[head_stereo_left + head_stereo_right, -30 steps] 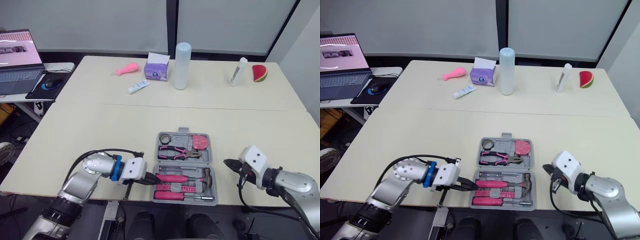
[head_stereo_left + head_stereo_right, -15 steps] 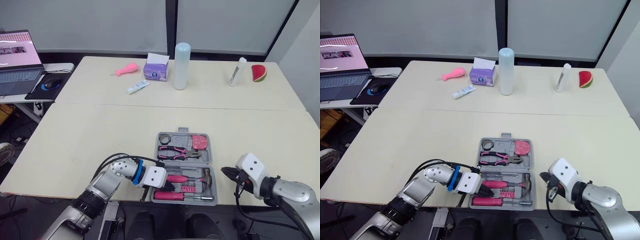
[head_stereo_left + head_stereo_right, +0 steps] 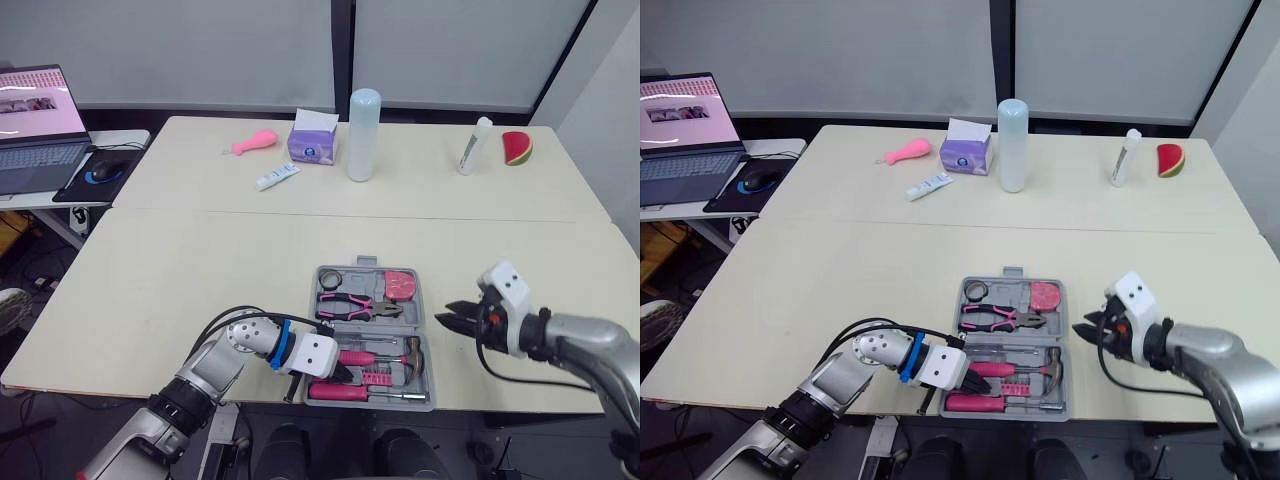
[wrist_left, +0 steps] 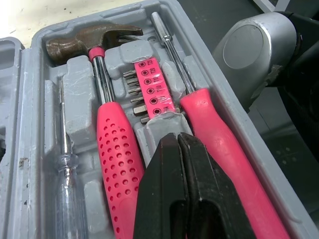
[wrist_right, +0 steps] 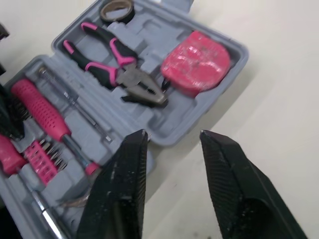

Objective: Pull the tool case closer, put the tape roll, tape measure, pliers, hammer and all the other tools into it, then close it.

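Since the left claw (image 4: 178,137) is pinched shut with its tips down at the end of the pink strip of screwdriver bits (image 4: 152,89), between the pink-handled hammer (image 4: 107,144) and the pink-handled screwdriver (image 4: 219,134), the nearest risk lies right there. A downward push would likely load the near half of the grey plastic tool case (image 3: 424,310), which lies open at the very front edge of the cream surface (image 3: 180,270), and could tilt it or slide it off. Just beside the case's right wall, the right claw (image 5: 172,137) hovers with its fingers spread and nothing between them. If it folds the far half over while the left claw is inside, that half would land on the claw and fail to latch. The far half holds the pink-and-black pliers (image 3: 357,303), the pink tape measure (image 3: 401,283) and the dark tape roll (image 3: 331,276), and any of them loosely seated may tumble out as it swings. Farther back, the tall white cylinder (image 3: 364,130) and the purple tissue box (image 3: 313,145) stand well apart from all this.
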{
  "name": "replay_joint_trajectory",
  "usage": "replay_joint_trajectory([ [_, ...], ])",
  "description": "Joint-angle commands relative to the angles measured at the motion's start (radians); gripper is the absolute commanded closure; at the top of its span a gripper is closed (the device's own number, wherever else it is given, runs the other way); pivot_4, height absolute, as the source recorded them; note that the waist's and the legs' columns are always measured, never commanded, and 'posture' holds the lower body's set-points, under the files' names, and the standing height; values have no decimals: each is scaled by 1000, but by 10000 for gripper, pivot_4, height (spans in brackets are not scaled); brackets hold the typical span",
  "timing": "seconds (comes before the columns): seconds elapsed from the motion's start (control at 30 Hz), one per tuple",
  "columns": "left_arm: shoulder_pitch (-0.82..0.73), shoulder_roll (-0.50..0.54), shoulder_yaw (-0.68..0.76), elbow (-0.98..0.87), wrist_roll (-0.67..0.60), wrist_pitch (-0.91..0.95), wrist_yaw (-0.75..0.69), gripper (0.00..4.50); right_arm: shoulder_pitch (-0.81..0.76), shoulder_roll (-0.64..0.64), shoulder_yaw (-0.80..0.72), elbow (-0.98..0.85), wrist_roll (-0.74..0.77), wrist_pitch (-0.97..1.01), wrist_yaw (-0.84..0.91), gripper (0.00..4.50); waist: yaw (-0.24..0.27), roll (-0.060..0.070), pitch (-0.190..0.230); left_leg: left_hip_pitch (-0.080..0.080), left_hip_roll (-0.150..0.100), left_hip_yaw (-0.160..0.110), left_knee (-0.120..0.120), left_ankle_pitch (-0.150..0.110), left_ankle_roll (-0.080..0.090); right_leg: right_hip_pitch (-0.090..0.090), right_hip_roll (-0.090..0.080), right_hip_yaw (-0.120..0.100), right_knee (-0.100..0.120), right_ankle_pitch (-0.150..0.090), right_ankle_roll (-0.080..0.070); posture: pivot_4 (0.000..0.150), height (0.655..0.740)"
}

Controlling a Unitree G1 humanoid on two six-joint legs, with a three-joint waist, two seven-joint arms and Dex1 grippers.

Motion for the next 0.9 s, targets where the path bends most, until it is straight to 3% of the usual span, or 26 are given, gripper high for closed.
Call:
replay_joint_trajectory([
  [0.03,16,9,-30,25,51,32,8,45000,-124,22,34,100,19,61,-24,14624,0,0,0,0,0,0,0,0,0,0,0,0,0,0,0,1500,7075],
  [0.2,19,10,-38,26,55,40,16,45000,-264,81,62,248,11,109,-77,184,1,0,0,-1,0,0,0,0,0,-1,-1,0,0,0,0,1500,7075],
  [0.53,17,10,-51,39,58,39,19,45000,-382,194,87,522,-51,63,-171,184,0,0,0,-1,0,1,0,0,0,-1,-5,0,0,0,0,1500,7075],
  [0.9,17,19,-56,50,58,39,14,45000,-476,293,74,783,-51,35,-158,184,-2,1,-3,-1,0,1,0,0,-1,-2,-6,0,1,0,0,1500,7075],
])
